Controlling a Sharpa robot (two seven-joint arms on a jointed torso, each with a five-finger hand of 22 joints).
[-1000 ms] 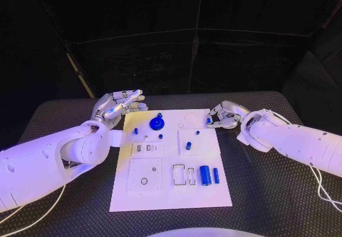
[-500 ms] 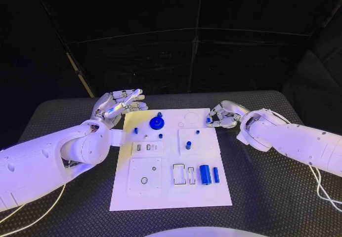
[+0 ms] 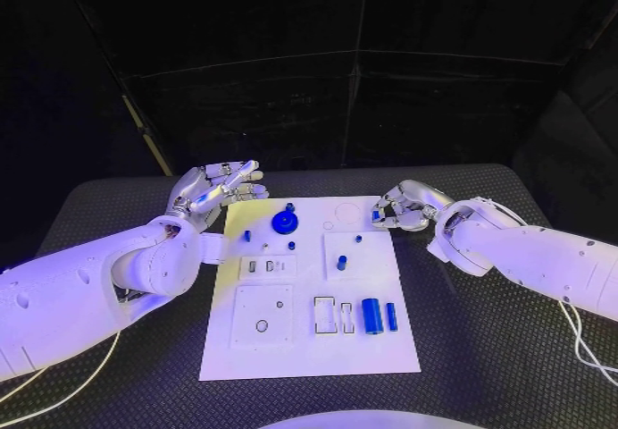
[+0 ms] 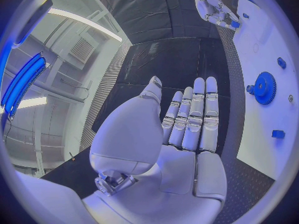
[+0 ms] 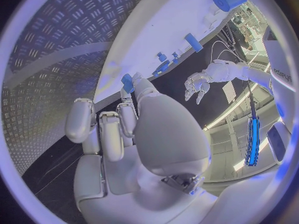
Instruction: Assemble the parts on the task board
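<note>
While the white rectangular task board (image 3: 309,295) lies mid-table on the black ribbed table mat (image 3: 489,357), it carries small blue parts: a blue toothed gear (image 3: 285,221) near the far edge, a short blue peg (image 3: 340,263) at the centre, and two blue cylinders (image 3: 371,315) side by side toward the near right, next to empty rectangular slots. Left hand (image 3: 216,190) hovers off the board's far left corner, palm up, fingers straight and apart, holding nothing. Right hand (image 3: 403,208) sits at the board's far right edge, fingers curled in, pinching a small blue block (image 5: 127,82) at the fingertips, w/ the block just over the board edge. Nothing blocks the slots. Vs. 1 s ago, hands, board and parts are about where they were; no clear shift.
</note>
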